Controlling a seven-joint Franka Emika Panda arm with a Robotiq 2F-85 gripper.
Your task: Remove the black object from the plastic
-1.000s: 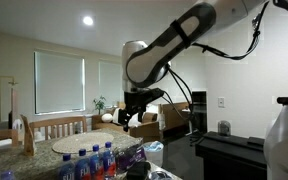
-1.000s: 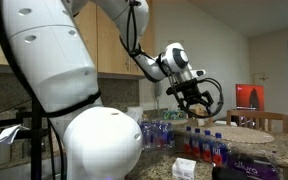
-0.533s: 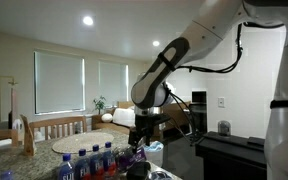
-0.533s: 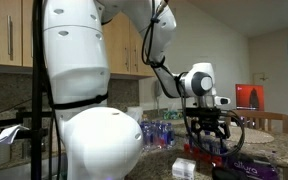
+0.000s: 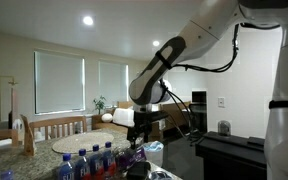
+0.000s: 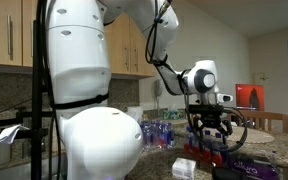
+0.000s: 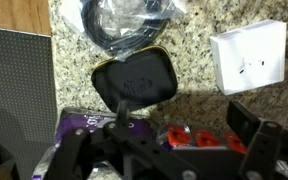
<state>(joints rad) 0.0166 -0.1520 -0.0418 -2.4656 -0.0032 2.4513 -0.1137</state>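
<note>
Fingers (image 7: 254, 127) spread wide; black object (image 7: 134, 85) lies flat, long axis crosswise

Granite surface (image 7: 194, 85), wood cabinets (image 6: 9, 35), 2 windows (image 5: 59, 82) w/ blinds, ceiling light (image 5: 88, 20) on, dining chairs (image 5: 59, 127).

Just ahead of the claw (image 7: 182, 128) the black case (image 7: 134, 82) looks matt; the countertop (image 7: 194, 75) is speckled stone, the white box (image 7: 249, 57) smooth cardboard.

Coiled cable (image 7: 124, 30) cut off at top edge. Gripper (image 7: 182, 135) blurred, cropped below. Black case (image 7: 136, 82) partly hidden behind one finger (image 7: 119, 125).
</note>
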